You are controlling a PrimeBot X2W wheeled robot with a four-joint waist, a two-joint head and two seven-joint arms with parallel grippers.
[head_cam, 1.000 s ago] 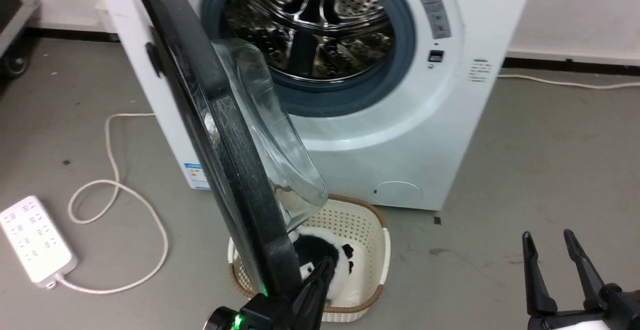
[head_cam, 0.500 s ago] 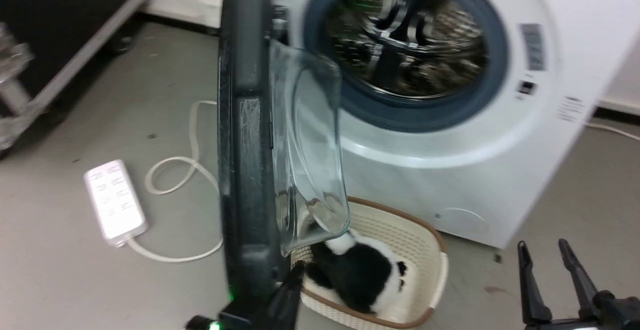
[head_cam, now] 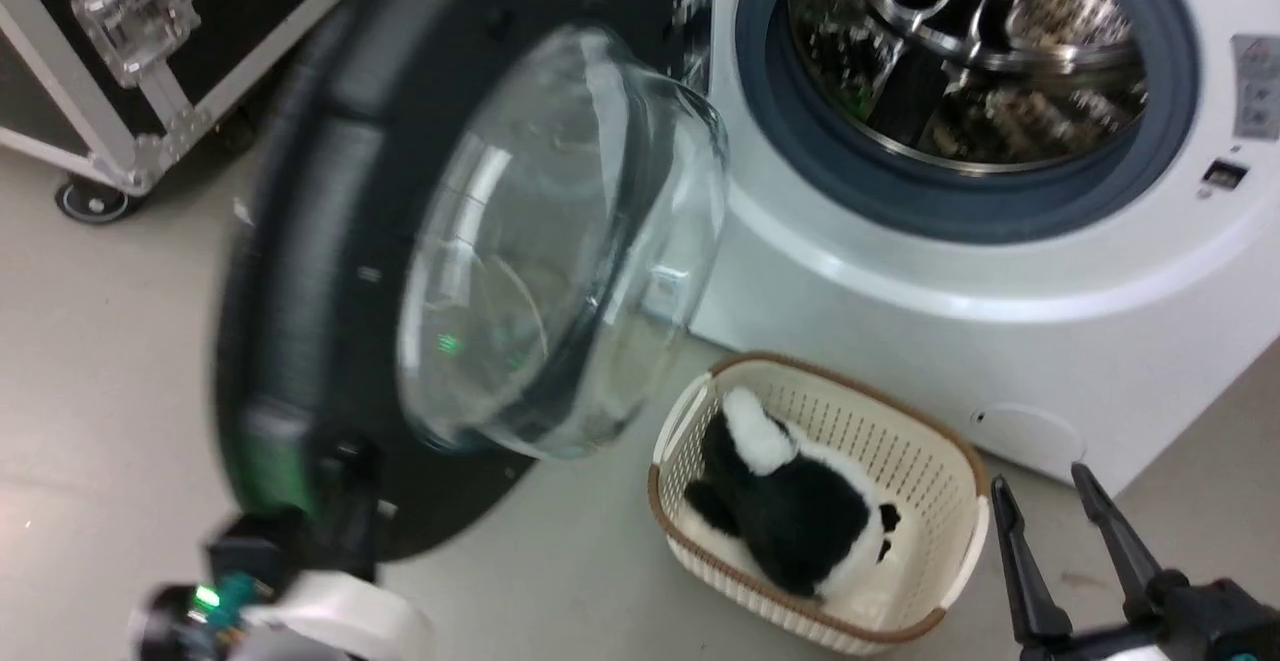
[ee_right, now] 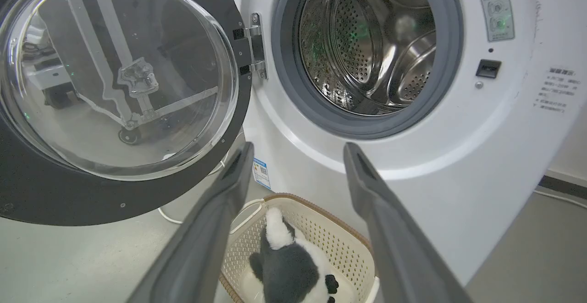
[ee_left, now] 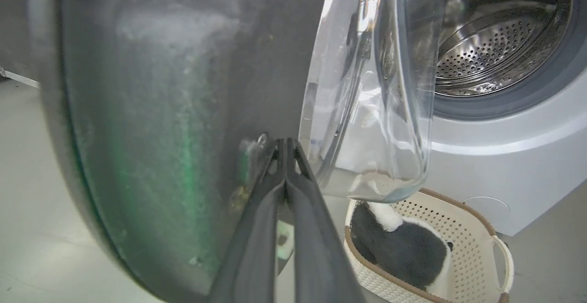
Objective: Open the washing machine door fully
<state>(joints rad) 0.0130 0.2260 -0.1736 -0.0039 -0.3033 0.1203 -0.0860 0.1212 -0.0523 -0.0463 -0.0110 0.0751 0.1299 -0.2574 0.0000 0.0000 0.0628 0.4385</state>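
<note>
The washing machine door point(head_cam: 300, 271), a big black disc with a clear bulging glass bowl point(head_cam: 540, 241), stands swung far out to the left of the drum opening point(head_cam: 970, 61), its inner face turned toward me. My left gripper point(head_cam: 345, 466) is shut, blurred, at the door's lower rim. In the left wrist view its closed fingertips point(ee_left: 285, 143) press against the door's black inner ring point(ee_left: 160, 110), beside the glass bowl point(ee_left: 371, 110). My right gripper point(head_cam: 1045, 501) is open and empty at the lower right. In the right wrist view it point(ee_right: 298, 151) points at the machine, with the door point(ee_right: 46, 193) on the left.
A cream basket point(head_cam: 930, 461) holding a black-and-white plush point(head_cam: 790, 501) sits on the floor before the machine point(head_cam: 900, 341). A black flight case point(head_cam: 150, 21) on casters stands at the upper left, behind the door. Grey floor stretches to the left.
The door has swung from edge-on to wide open toward the left, with my shut left gripper pushing along with it. The head camera has turned left. The right gripper is still open but has moved and turned.
</note>
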